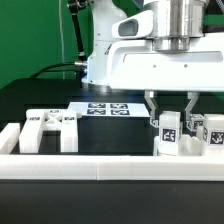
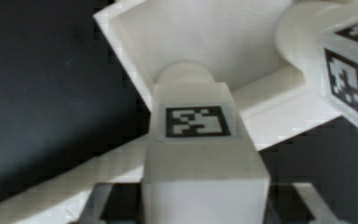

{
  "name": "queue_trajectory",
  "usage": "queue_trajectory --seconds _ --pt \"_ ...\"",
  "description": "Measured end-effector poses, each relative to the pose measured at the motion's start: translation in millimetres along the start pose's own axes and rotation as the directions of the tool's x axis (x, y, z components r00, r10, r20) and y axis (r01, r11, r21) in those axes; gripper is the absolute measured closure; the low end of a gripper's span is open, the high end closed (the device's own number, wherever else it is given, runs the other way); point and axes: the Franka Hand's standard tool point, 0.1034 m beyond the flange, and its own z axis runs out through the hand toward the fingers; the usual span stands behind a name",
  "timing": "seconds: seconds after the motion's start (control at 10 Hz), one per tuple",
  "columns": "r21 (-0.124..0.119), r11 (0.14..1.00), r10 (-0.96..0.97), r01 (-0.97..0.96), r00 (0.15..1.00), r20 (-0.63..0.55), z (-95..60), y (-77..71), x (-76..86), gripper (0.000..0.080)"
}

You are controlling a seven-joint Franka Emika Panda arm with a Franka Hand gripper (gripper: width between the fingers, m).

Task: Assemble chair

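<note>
My gripper [image 1: 171, 117] hangs over the exterior view's right side, shut on a white blocky chair leg [image 1: 170, 131] with a square marker tag. The leg stands upright between the fingers, its lower end at the white rail. In the wrist view the same chair leg [image 2: 197, 130] runs out from between the fingers of the gripper [image 2: 202, 207], tag facing the camera. Its far tip lies against a flat white chair panel [image 2: 247, 55]. More tagged chair pieces [image 1: 210, 132] stand just to the right of the held leg. Another tagged piece [image 2: 345, 75] shows beside the panel.
A white slotted chair part [image 1: 50, 128] lies at the exterior view's left. The marker board [image 1: 105, 108] lies flat at the middle back. A white rail [image 1: 100, 168] runs along the front of the black table, with a raised end [image 1: 8, 138] at the left.
</note>
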Motion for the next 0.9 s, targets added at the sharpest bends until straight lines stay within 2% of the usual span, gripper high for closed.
queue_trajectory --seconds 0.2,0.3,0.5,0.7,0.8,0.9 --pt "-0.002 0.961 0.275 -0.275 0.961 0.002 0.3 1.3 -1.2 0.0509" --pt "0.003 0.912 0.409 -0.410 0.912 0.009 0.8 0.7 -2.3 0.0509" --pt "0.002 0.759 0.651 -0.651 0.759 0.012 1.0 -0.9 -4.4 0.0509" --pt "-0.001 0.706 0.708 -0.708 0.706 0.011 0.7 -0.9 -4.7 0.0509" --pt "0.001 0.640 0.768 -0.768 0.640 0.023 0.7 0.1 -4.4 0.0509" --pt "0.001 0.624 0.781 -0.781 0.624 0.024 0.7 0.4 -4.3 0.0509"
